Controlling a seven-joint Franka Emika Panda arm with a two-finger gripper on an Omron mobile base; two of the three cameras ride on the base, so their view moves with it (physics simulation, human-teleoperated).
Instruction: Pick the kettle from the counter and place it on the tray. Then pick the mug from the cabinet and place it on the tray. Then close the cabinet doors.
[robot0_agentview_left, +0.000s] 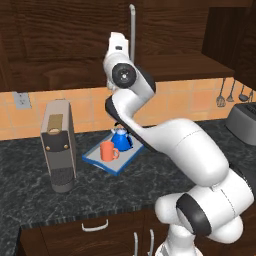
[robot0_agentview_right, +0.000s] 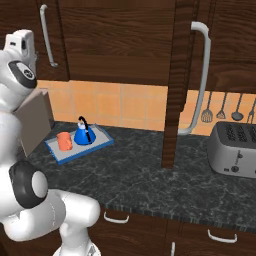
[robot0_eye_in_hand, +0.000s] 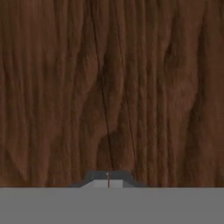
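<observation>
The blue kettle (robot0_agentview_left: 120, 138) (robot0_agentview_right: 84, 134) and the orange mug (robot0_agentview_left: 107, 151) (robot0_agentview_right: 64, 141) stand side by side on the blue-rimmed tray (robot0_agentview_left: 116, 166) (robot0_agentview_right: 75, 153) on the dark counter (robot0_agentview_left: 150, 185). My gripper (robot0_agentview_left: 118, 40) (robot0_agentview_right: 24, 42) is raised high against the face of the left cabinet door (robot0_eye_in_hand: 112, 87), just left of its silver bar handle (robot0_agentview_left: 132, 27) (robot0_agentview_right: 47, 35). In the hand view the fingertips (robot0_eye_in_hand: 108, 178) are shut together, holding nothing, with wood grain right in front of them. The right cabinet door (robot0_agentview_right: 172, 85) stands open, edge-on, with its handle (robot0_agentview_right: 200, 75) facing right.
A grey coffee machine (robot0_agentview_left: 57, 145) stands left of the tray. A toaster (robot0_agentview_left: 242, 120) (robot0_agentview_right: 235, 147) sits at the right, with utensils (robot0_agentview_right: 220, 107) hanging on the wall above it. The cabinet shelf (robot0_agentview_left: 185, 65) shows behind the arm. My elbow is in front of the tray.
</observation>
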